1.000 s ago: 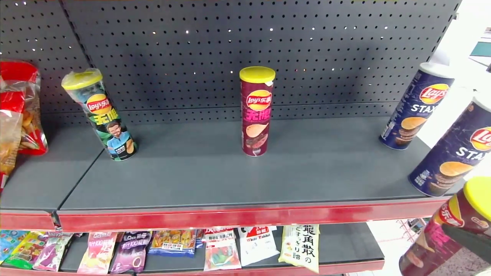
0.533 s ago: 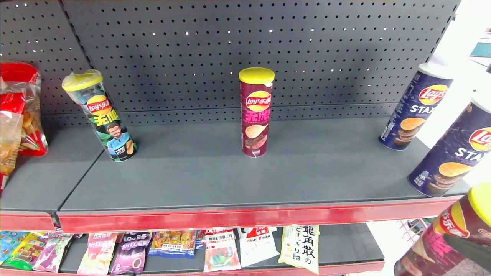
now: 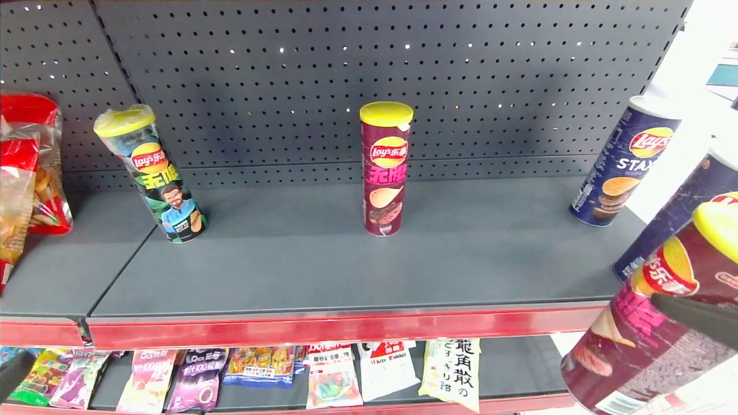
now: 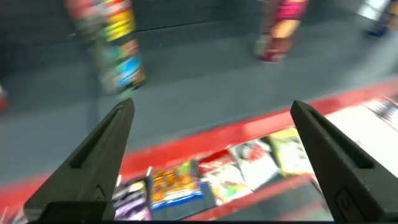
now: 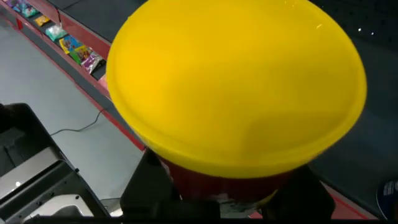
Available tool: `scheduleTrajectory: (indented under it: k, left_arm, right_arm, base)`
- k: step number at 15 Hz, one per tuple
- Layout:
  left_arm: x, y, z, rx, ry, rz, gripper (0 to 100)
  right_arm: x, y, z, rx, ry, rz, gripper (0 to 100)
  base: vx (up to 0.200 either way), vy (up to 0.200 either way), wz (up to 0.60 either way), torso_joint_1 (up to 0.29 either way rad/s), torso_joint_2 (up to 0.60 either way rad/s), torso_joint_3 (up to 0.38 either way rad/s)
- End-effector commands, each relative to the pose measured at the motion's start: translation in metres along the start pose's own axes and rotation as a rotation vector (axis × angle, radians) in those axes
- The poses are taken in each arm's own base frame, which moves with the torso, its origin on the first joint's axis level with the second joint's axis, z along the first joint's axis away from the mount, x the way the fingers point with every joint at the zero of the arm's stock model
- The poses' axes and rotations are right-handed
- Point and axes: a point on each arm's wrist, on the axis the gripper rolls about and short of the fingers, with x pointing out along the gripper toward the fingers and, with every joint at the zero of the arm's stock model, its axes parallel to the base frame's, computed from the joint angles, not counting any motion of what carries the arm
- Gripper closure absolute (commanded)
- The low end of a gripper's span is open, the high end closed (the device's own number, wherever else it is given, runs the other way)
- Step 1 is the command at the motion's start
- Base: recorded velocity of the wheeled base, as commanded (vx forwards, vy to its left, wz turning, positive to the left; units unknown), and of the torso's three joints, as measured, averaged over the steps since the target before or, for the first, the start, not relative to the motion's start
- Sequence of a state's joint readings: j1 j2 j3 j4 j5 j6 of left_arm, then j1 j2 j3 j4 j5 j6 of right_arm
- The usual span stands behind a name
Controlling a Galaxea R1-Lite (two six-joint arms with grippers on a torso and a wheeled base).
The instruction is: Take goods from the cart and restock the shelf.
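Note:
A maroon chips can with a yellow lid (image 3: 646,323) hangs tilted at the lower right, in front of the shelf's red front edge. My right gripper (image 5: 227,196) is shut on it, and one dark finger (image 3: 692,314) crosses its side. The can's lid (image 5: 239,87) faces the right wrist camera. On the grey shelf board (image 3: 346,271) stand a green can (image 3: 153,173), a matching maroon can (image 3: 385,167) and two blue cans (image 3: 625,161). My left gripper (image 4: 211,155) is open and holds nothing, low before the shelf's front edge (image 4: 205,134).
Red snack bags (image 3: 26,167) sit at the shelf's far left. Several candy and snack packets (image 3: 334,374) line the lower shelf. The nearer blue can (image 3: 669,230) stands close behind the held can. Wide bare shelf lies between the green, maroon and blue cans.
The right gripper has lifted the maroon can up and slightly left, so it covers part of the nearer blue can. A dark tip of the left arm has come in at the lower left.

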State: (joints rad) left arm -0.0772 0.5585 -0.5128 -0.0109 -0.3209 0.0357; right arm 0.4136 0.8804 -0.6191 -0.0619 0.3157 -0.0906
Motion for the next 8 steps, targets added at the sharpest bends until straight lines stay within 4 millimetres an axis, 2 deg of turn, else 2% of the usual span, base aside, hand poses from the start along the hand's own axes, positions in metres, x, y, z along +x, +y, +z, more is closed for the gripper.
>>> scheduleTrajectory:
  k: [1,2,3,4,5,6,7,8]
  left_arm:
    - [0.136,0.017,0.037,0.060,0.162,-0.345,0]
    - [0.151,0.016,0.039,0.062,0.162,-0.374,0]
    - [0.191,0.008,0.043,0.062,0.163,-0.487,0]
    - [0.206,0.006,0.044,0.062,0.164,-0.534,0]
    - [0.233,-0.002,0.045,0.066,0.168,-0.601,0]
    - [0.249,-0.003,0.044,0.072,0.174,-0.613,0]
    - [0.275,-0.004,0.042,0.107,0.169,-0.626,0]
    - [0.293,-0.004,0.041,0.126,0.164,-0.631,0]
  right_arm:
    - [0.017,-0.005,0.006,0.016,0.038,0.007,100]
    - [0.017,-0.005,0.007,0.015,0.035,0.007,100]
    - [0.016,-0.005,0.007,0.014,0.031,0.003,100]
    - [0.015,-0.005,0.008,0.013,0.028,0.003,100]
    - [0.015,-0.006,0.010,0.010,0.020,-0.002,100]
    - [0.015,-0.006,0.011,0.010,0.018,-0.004,100]
    - [0.014,-0.005,0.011,0.010,0.017,-0.004,100]
    - [0.014,-0.005,0.011,0.009,0.015,-0.006,100]
  base:
    - [0.000,0.000,0.00,0.000,0.00,0.000]
    - [0.000,0.000,0.00,0.000,0.00,0.000]
    - [0.000,0.000,0.00,0.000,0.00,0.000]
    - [0.000,0.000,0.00,0.000,0.00,0.000]
    - [0.000,0.000,0.00,0.000,0.00,0.000]
    - [0.000,0.000,0.00,0.000,0.00,0.000]
    - [0.000,0.000,0.00,0.000,0.00,0.000]
    - [0.000,0.000,0.00,0.000,0.00,0.000]
